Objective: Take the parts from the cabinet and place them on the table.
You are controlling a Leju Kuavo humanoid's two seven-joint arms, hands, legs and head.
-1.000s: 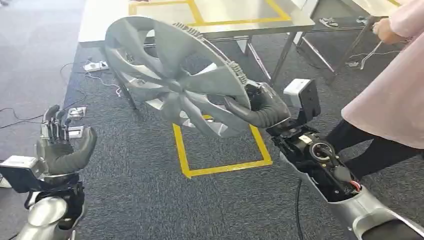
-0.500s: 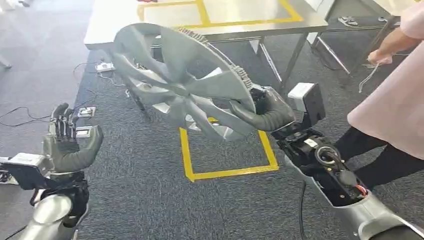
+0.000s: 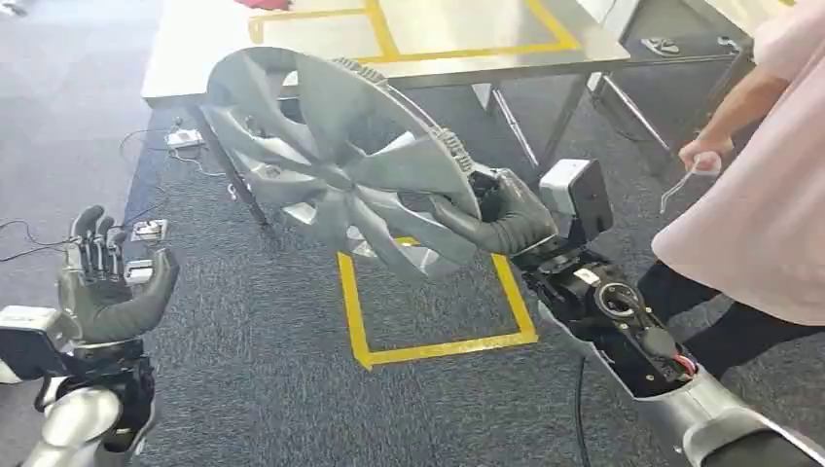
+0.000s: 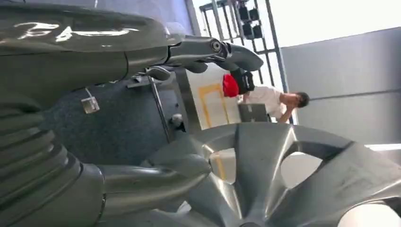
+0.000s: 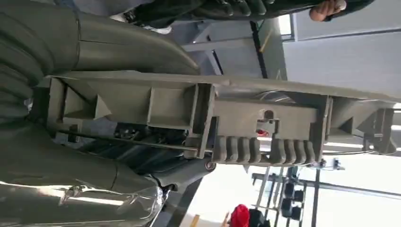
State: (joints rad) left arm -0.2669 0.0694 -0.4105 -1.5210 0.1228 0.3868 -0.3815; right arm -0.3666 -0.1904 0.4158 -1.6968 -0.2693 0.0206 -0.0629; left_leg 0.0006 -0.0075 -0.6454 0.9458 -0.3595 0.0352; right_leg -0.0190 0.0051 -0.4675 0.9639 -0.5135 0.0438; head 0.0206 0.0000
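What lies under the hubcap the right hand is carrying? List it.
Under the hubcap, held by the right hand, lie dark carpet and a yellow tape square; its far side is hidden. Behind stands the steel table.

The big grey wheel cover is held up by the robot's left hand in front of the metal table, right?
Not quite: the right hand holds the wheel cover by its rim, in front of the metal table. The head view shows the left hand holding nothing.

A steel counter (image 3: 457, 34) marked with yellow tape lines is seen ahead. On the dark carpeted floor (image 3: 263, 341), a yellow tape square (image 3: 438, 321) and cables (image 3: 39, 233) are laid.
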